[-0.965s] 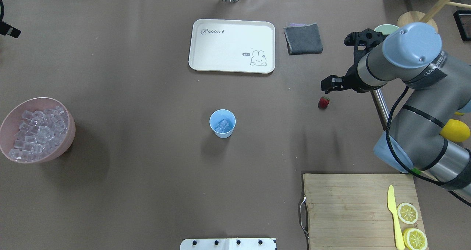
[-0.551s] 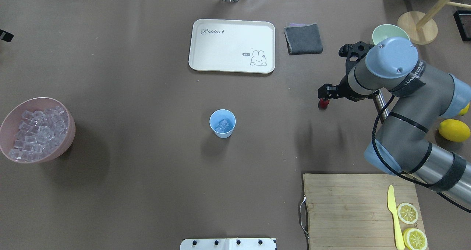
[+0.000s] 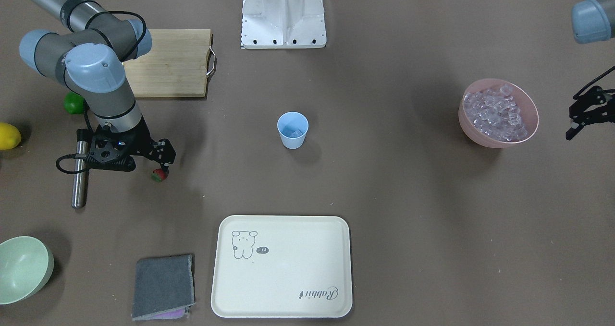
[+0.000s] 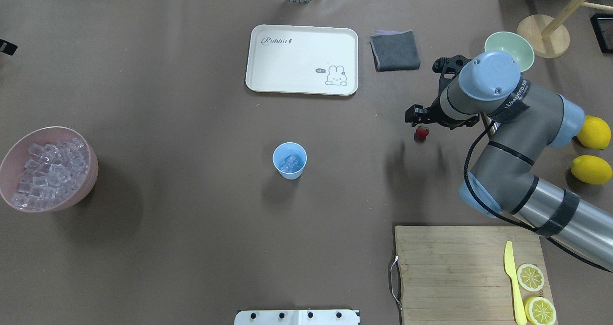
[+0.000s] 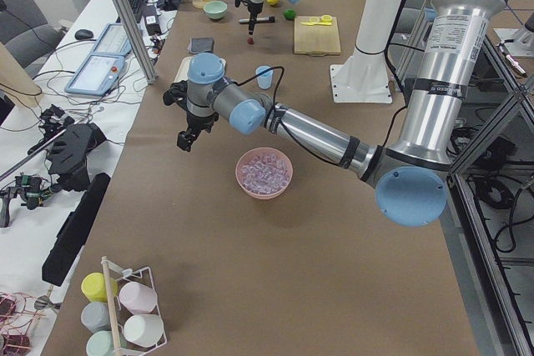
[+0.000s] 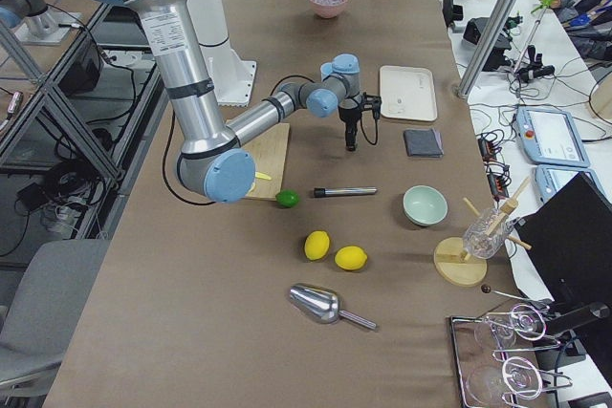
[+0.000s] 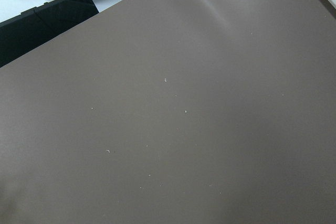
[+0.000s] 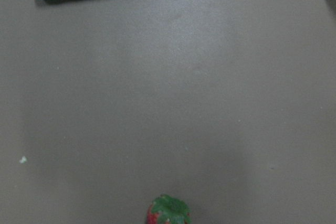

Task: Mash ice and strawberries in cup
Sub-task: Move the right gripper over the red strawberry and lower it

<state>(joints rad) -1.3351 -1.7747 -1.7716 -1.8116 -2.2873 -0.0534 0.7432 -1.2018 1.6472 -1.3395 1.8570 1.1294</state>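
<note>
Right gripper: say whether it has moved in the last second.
Yes. In the overhead view the right gripper has shifted left, closing on the strawberry, which stayed put.

The right arm (image 4: 536, 107), at the right of the overhead view, is built of grey and brushed-silver tubes joined by rounded light-blue caps (image 4: 488, 73), in which small screws are set. White lettering (image 4: 516, 96), not fully legible, is printed on a dark band below the uppermost cap. A black cable (image 4: 465, 172) is looped along the links, and black tape (image 4: 558, 215) is wrapped round the silver tube. The right gripper (image 4: 417, 120) is made of black, angular linkwork. The left arm (image 5: 317, 131), large in the left side view, is finished in the same silver, grey and light blue.
</note>
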